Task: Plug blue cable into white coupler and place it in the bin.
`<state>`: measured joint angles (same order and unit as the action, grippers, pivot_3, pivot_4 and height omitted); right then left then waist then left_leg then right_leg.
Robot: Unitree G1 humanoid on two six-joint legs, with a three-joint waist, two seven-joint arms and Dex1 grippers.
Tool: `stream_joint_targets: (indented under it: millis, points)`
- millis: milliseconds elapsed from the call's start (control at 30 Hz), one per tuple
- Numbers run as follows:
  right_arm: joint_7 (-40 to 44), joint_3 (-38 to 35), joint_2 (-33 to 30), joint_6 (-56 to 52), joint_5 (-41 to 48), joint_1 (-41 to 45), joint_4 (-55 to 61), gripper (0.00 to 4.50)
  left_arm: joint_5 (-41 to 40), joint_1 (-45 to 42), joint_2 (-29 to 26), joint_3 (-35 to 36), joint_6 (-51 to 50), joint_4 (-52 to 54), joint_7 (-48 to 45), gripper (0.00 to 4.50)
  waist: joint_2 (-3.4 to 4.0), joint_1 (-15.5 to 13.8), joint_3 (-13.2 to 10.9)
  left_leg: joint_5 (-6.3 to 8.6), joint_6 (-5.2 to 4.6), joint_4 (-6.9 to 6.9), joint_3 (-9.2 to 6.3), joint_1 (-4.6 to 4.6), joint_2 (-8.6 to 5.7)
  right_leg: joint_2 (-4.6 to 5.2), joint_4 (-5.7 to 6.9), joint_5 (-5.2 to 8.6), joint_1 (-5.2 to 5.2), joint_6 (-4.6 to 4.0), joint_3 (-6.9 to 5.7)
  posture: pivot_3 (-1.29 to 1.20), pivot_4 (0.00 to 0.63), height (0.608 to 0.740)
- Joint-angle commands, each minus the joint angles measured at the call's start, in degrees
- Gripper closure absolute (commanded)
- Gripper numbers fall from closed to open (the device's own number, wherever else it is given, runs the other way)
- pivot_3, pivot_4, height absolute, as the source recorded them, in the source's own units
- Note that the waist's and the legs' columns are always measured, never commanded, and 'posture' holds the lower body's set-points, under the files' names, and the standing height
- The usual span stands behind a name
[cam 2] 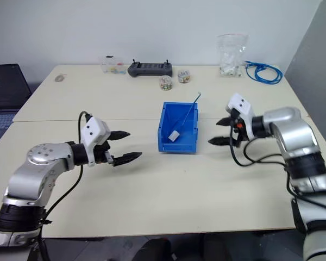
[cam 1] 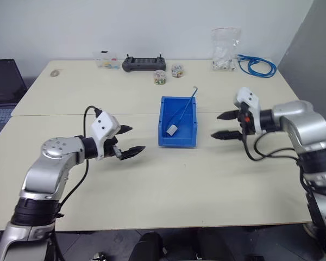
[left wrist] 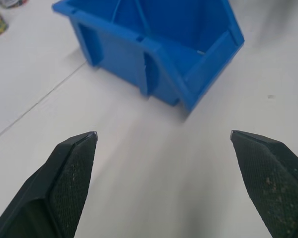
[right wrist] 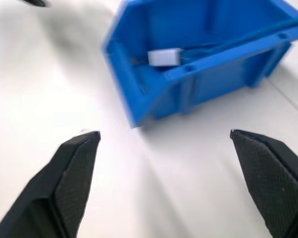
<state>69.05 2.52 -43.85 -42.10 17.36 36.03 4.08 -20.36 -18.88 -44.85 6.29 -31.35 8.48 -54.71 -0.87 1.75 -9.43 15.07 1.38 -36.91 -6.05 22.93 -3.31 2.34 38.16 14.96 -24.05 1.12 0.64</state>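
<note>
A pale desk (cam 1: pixel 152 190) is seen carrying the bin (cam 1: pixel 193 136) at its centre, open top up, its lower front lip turned toward the robot. Inside the bin, the white coupler (cam 1: pixel 172 129) is seen lying near the front, with the blue cable (cam 1: pixel 183 111) joined to it and leaned up over the back wall, its free end raised above the rim. The left gripper (cam 1: pixel 131 140) is held over the desk to the bin's left, its jaws spread wide and empty. The right gripper (cam 1: pixel 221 125) is held to the bin's right, jaws likewise wide and empty. At the desk's far edge, a clear bag (cam 1: pixel 225 51) of small white parts, a coiled blue cable bundle (cam 1: pixel 256 65), a black controller (cam 1: pixel 144 64) and two small round containers (cam 1: pixel 160 77) of coloured bits are set out.
</note>
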Motion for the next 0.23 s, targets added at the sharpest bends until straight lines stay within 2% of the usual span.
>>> stream_joint_targets:
  millis: [33,233]
  points:
    - [-5.77,-7.4,-0.34,-3.4,4.63,-6.72,13.96,0.05,-2.81,-1.0,-0.64,4.13,-4.09,3.56,2.88,0.0,0.01,-0.11,-0.01,0.0,0.0,-0.05,0.0,-0.02,0.01,-0.02,0.03,-0.02,0.02,0.03,0.01,0.0,0.15,0.74]
    - [-12.05,-10.29,1.23,-7.3,8.72,-9.57,18.95,0.05,-3.18,-3.68,-0.42,2.69,-4.75,1.73,3.8,0.0,-0.02,-0.12,-0.03,-0.15,-0.24,-0.09,-0.01,-0.25,0.04,-0.13,-0.06,-0.39,0.28,0.15,0.02,0.0,0.15,0.74]
